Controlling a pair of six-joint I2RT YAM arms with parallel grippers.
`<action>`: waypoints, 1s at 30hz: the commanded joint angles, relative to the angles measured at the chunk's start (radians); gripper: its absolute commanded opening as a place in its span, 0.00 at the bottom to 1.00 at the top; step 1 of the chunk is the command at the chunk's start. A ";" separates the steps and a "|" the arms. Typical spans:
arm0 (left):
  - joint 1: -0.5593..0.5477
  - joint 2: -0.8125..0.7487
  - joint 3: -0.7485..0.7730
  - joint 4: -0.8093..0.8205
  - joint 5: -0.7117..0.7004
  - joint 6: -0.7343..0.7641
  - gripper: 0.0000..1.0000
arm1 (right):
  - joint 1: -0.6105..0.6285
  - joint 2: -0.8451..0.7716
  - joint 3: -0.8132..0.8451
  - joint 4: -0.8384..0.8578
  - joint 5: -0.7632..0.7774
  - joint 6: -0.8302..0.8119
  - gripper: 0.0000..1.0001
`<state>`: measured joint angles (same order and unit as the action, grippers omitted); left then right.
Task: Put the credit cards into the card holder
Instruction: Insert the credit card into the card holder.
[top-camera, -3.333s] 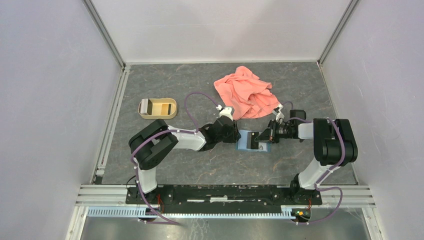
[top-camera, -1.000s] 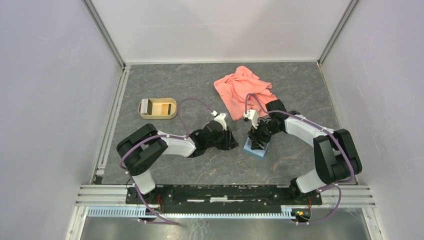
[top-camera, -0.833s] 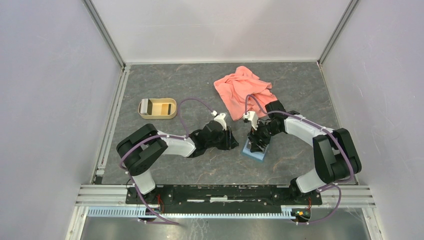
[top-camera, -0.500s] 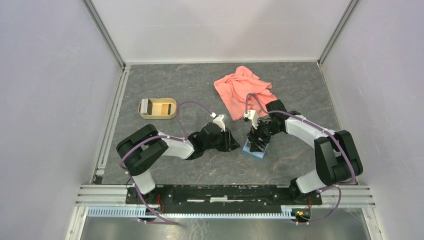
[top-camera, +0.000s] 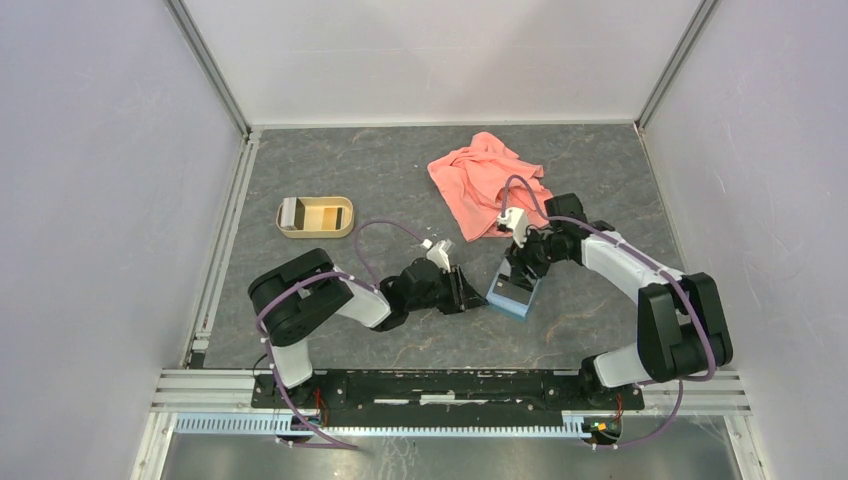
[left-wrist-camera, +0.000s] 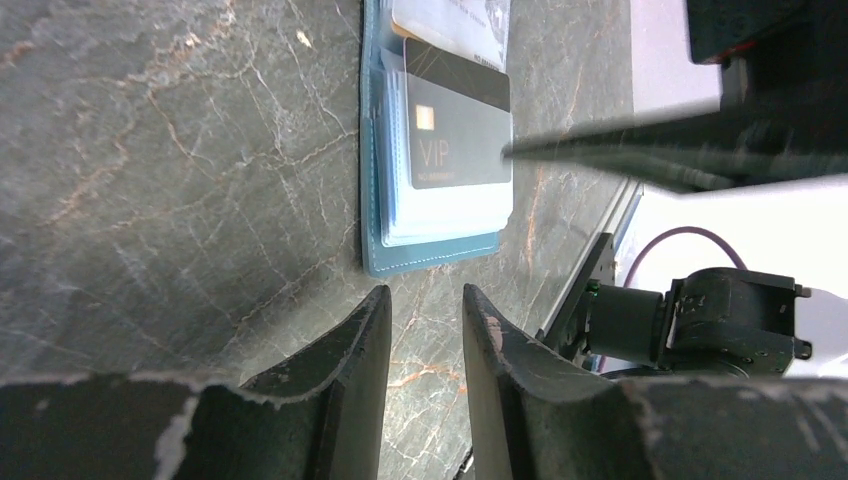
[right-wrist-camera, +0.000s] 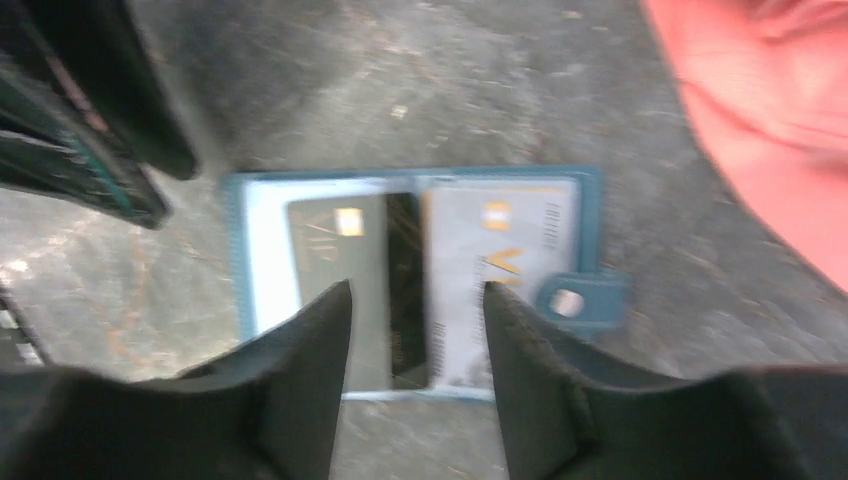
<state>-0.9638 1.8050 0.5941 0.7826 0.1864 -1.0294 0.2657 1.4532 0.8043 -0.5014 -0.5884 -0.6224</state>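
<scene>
Status check, card-loading run.

The small teal-blue fold-over card holder (top-camera: 513, 295) lies opened flat on the grey stone-pattern desk (top-camera: 380, 170), between the two arms. It is near the crumpled salmon-pink cloth (top-camera: 485, 190) but apart from it. The holder's snap tab (right-wrist-camera: 570, 300) sticks out to one side, unfastened.

Cards:
- A dark rectangular card with a chip, marked "VIP" (left-wrist-camera: 458, 130), sits on one half of the holder.
- A pale grey card with gold lettering (right-wrist-camera: 495, 265) sits on the other half.
- Both lie inside the holder's outline. Cannot tell whether either is slid fully under a pocket edge or only resting on top.
- No loose card shows elsewhere on the desk. The tan oval tray (top-camera: 314, 217) stands well apart to the left.

Left fingers (left-wrist-camera: 372, 325): low, just beside the holder's short edge, a narrow gap between them, nothing held.
Right fingers (right-wrist-camera: 325, 340): spread, empty, hovering over the middle of the holder (view blurred).

Judgement: insertion looks largely done, with two cards placed. What is left is to confirm they are seated, then fold and snap the holder shut if that is wanted.
</scene>
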 joint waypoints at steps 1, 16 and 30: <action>-0.027 0.012 0.017 0.011 -0.032 -0.075 0.37 | -0.047 -0.053 0.004 0.074 0.118 0.017 0.46; -0.099 0.090 0.164 -0.235 -0.105 -0.077 0.36 | -0.040 0.046 -0.004 0.034 0.178 -0.063 0.03; -0.072 0.104 0.184 -0.295 -0.157 -0.057 0.34 | 0.032 0.106 0.031 -0.119 0.052 -0.178 0.03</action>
<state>-1.0561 1.8805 0.7700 0.5495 0.1036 -1.0828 0.2726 1.5272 0.8173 -0.5167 -0.4458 -0.7650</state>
